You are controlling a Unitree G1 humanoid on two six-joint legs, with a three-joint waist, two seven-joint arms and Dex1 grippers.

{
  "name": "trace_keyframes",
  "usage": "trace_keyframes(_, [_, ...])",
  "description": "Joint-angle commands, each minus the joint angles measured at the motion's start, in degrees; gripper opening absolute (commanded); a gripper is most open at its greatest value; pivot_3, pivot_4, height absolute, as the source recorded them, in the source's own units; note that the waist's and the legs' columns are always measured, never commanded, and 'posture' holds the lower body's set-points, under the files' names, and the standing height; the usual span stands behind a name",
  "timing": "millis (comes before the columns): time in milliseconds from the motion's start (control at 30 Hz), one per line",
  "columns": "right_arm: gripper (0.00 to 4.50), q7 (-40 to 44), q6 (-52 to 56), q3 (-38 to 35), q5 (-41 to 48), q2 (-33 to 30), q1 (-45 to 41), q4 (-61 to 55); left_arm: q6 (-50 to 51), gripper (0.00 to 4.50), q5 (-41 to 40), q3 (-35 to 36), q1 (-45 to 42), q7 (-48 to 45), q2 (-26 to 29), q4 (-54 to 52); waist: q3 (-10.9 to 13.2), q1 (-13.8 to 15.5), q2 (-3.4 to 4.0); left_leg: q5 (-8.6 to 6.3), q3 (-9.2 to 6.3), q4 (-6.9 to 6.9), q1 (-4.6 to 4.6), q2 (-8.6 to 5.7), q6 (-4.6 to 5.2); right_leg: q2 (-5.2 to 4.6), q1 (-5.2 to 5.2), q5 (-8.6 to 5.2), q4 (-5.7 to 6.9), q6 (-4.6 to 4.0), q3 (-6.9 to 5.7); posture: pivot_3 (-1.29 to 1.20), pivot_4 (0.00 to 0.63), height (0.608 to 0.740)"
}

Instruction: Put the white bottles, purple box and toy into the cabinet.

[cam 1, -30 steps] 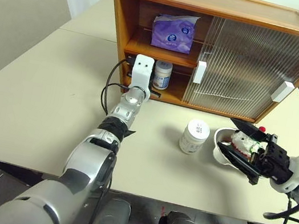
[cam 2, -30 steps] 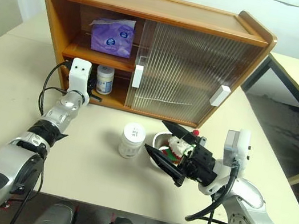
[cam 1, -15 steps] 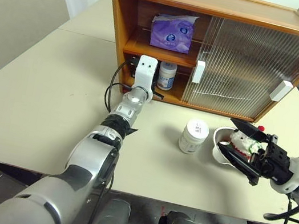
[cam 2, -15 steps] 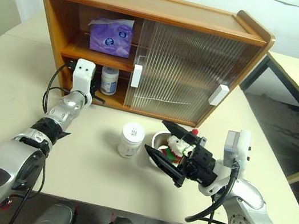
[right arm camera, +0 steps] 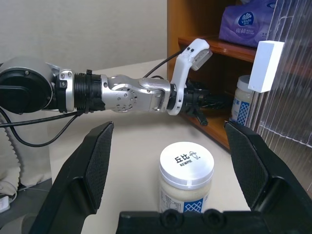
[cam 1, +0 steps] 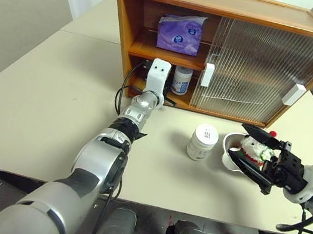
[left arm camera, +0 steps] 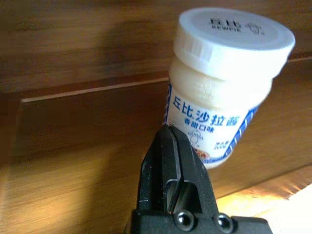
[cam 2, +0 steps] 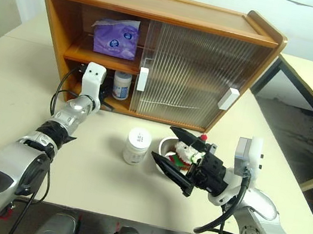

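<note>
White bottles sit in two places: one blue-labelled jar (left arm camera: 224,83) stands on the cabinet's lower level, and the left gripper (left arm camera: 170,134) has its two black fingers pressed tightly together with nothing between them, their shared tip just at the jar's lower label. Whether the tip actually touches the jar cannot be told. In the head views that jar (cam 1: 182,80) stands upright in the open left half of the cabinet (cam 1: 237,4), just beyond the left wrist's white camera block, which is at the cabinet's front edge.

The second white bottle (cam 1: 203,141) stands upright on the cream table (cam 1: 38,102) in front of the cabinet, free of both grippers. The right gripper (cam 1: 253,155) hovers to the right of it with its fingers spread wide and empty; in the right wrist view the bottle's cap (right arm camera: 186,163) lies between the two open fingers (right arm camera: 100,156) but farther out, apart from them. Just beyond the right gripper the toy (cam 1: 254,147), a white plush bear with red and green trim, rests in a white bowl (cam 1: 231,157) on the table, close beside the second bottle.

Up on the cabinet's inner shelf, the purple box (cam 1: 181,33) sits in the open left half with white tissue poking from its top. Both ribbed translucent sliding doors (cam 1: 267,73) cover the right half, their white handles (cam 1: 208,74) facing out.
</note>
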Motion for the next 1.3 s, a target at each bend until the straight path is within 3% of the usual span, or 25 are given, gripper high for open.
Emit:
trace_keyframes(33, [4.5, -0.25, 0.13, -0.87, 0.01, -0.66, 0.11, -0.73, -0.64, 0.01, 0.34, -0.76, -1.05, -1.66, -0.89, 1.03, 0.0, -0.06, 0.0, 0.0, 0.0, 0.0, 0.0, 0.0, 0.0, 0.0, 0.0, 0.0, 0.0, 0.0, 0.0, 0.07, 0.015, 0.74])
trace_keyframes(467, [4.5, -0.95, 0.32, -1.44, 0.31, -1.1, 0.87, -1.65, -1.03, 0.01, -0.12, -0.04, -0.16, -3.44, 0.47, 0.41, 0.0, -0.64, 0.01, 0.01, 0.0, 0.01, 0.0, 0.0, 0.01, 0.0, 0.0, -0.01, 0.0, 0.05, 0.0, 0.06, 0.014, 0.74])
trace_keyframes(733, [4.5, 0.17, 0.08, -1.69, 0.5, -1.51, 1.04, -0.53, 1.49, 0.01, -7.65, 1.43, 11.42, -18.69, 5.28, -17.76, -0.04, -1.21, 0.07, 0.01, 0.0, -0.05, -0.01, 0.0, 0.01, 0.01, -0.02, -0.03, 0.0, 0.03, 0.0, 0.09, 0.019, 0.74])
trace_keyframes(867, [4.5, 1.45, -0.23, -1.66, 0.49, -1.72, 0.05, 0.73, 10.98, 0.83, -14.41, 1.6, 16.94, -28.44, 7.45, -28.63, -0.05, -1.05, 0.06, 0.01, 0.0, -0.01, -0.01, -0.03, 0.01, 0.0, 0.01, -0.03, 0.0, 0.02, 0.0, 0.1, 0.019, 0.74])
trace_keyframes(1000, [4.5, 2.39, -0.39, -1.73, 0.45, -1.68, -0.9, 1.84, 19.73, 2.18, -19.09, -1.31, 22.66, -38.97, 11.97, -40.82, -0.05, -0.92, 0.06, -0.01, 0.0, -0.03, 0.0, -0.02, 0.03, 0.0, 0.02, -0.01, 0.02, -0.02, -0.01, 0.1, 0.017, 0.74])
trace_keyframes(1200, [4.5, 0.88, 0.77, -2.33, -0.31, -2.12, -0.41, 2.3, 11.37, 4.22, -15.93, -7.64, 26.71, -52.32, 20.39, -45.47, -0.1, -0.55, 0.13, -0.01, -0.03, -0.03, 0.03, 0.07, 0.02, 0.0, -0.03, 0.01, 0.08, -0.19, -0.01, 0.1, 0.015, 0.74])
trace_keyframes(1233, [4.5, 0.56, 1.08, -2.45, -0.48, -2.41, -0.32, 2.43, 10.01, 4.47, -15.71, -8.54, 27.02, -54.22, 21.25, -45.21, -0.12, -0.54, 0.16, -0.02, -0.04, -0.03, 0.05, 0.09, 0.02, -0.01, -0.03, 0.01, 0.09, -0.21, 0.0, 0.1, 0.014, 0.74])
trace_keyframes(1300, [4.5, 0.44, 1.41, -2.76, -0.81, -3.2, -0.24, 2.81, 8.58, 4.47, -16.13, -9.55, 27.19, -56.9, 21.96, -44.69, -0.13, -0.51, 0.18, -0.03, -0.08, -0.03, 0.04, 0.12, 0.03, -0.03, -0.04, 0.02, 0.09, -0.23, 0.0, 0.1, 0.013, 0.74])
